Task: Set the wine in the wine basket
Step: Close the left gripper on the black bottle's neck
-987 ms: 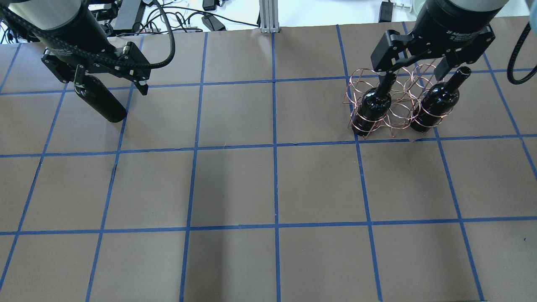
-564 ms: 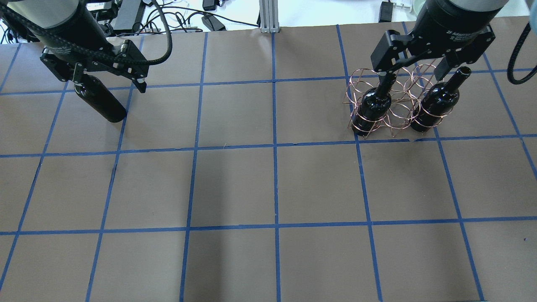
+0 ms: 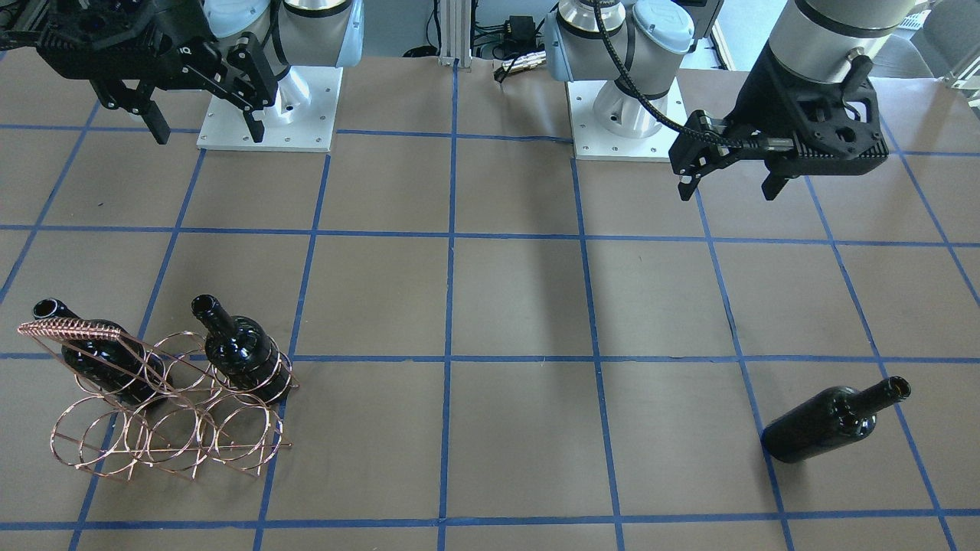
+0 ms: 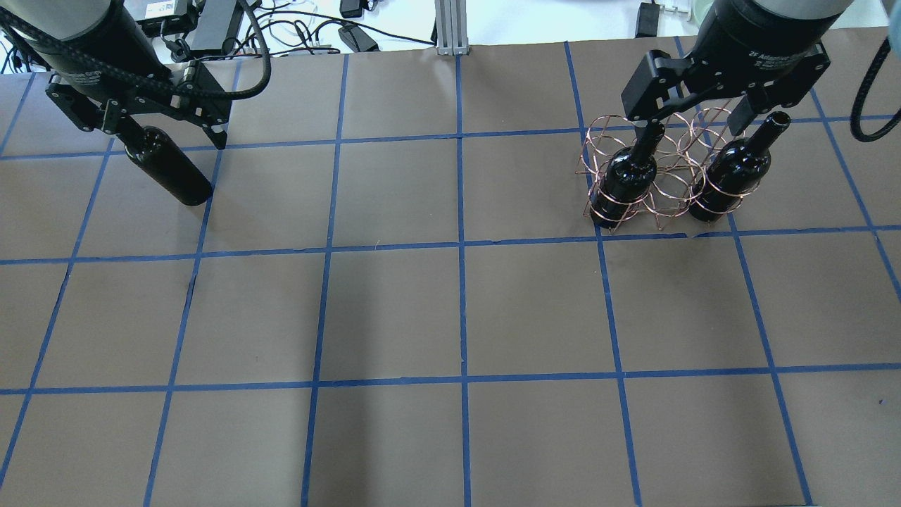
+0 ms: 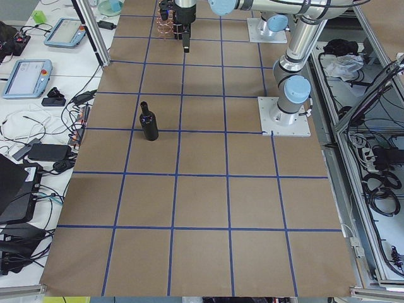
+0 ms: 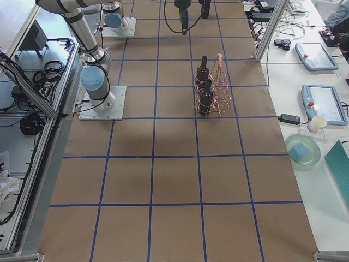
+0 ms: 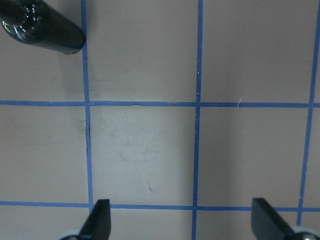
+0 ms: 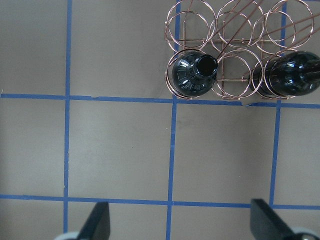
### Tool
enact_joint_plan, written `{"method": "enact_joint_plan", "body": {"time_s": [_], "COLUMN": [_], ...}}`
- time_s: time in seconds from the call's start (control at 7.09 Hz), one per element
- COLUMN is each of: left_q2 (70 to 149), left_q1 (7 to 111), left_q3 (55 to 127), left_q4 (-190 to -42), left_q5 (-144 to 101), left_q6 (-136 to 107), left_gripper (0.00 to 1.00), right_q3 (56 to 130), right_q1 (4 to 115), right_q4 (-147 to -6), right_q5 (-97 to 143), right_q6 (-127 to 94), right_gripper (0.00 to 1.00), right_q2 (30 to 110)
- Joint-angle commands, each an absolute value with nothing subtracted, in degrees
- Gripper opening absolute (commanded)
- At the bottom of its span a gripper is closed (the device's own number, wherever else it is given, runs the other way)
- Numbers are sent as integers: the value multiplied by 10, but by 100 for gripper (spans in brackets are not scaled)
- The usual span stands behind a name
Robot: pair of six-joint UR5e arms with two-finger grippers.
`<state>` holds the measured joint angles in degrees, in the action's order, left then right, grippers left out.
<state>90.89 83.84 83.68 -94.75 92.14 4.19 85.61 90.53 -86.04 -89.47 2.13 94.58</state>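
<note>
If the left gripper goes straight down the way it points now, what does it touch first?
Most likely the bare table: in its wrist view only brown paper lies ahead of the left gripper, and the wine bottle stands aside.

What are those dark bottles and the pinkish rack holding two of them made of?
The loose bottle and the racked pair look like glossy black glass: sharp light glints on their shoulders. The rack looks like thin metal wire, copper or rose-gold in finish; solid or plated, I cannot tell.

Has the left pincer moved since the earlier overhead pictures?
Yes. The left pincer has shifted toward the view's left and slightly up, while the free-standing bottle beside it stayed in place.
</note>
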Motion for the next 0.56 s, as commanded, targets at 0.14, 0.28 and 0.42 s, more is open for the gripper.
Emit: {"method": "enact_joint_plan", "body": {"time_s": [0.14, 0.28, 0.42], "left_q2": [943, 962, 987], "left_q1": [784, 745, 716], "left_q3": [833, 826, 813], "left_q4": [-876, -865, -834], "left_q5": [935, 914, 894], "left_q6": [90, 102, 141], "left_gripper": [100, 100, 100], "right_q3": [856, 856, 856], "right_q1": [905, 905, 905], "right_q4": [-860, -860, -860], "right_q5": [-897, -896, -895], "right_q6": [22, 21, 22], "right_gripper": [100, 100, 100], "right_q2": [947, 947, 947]}}
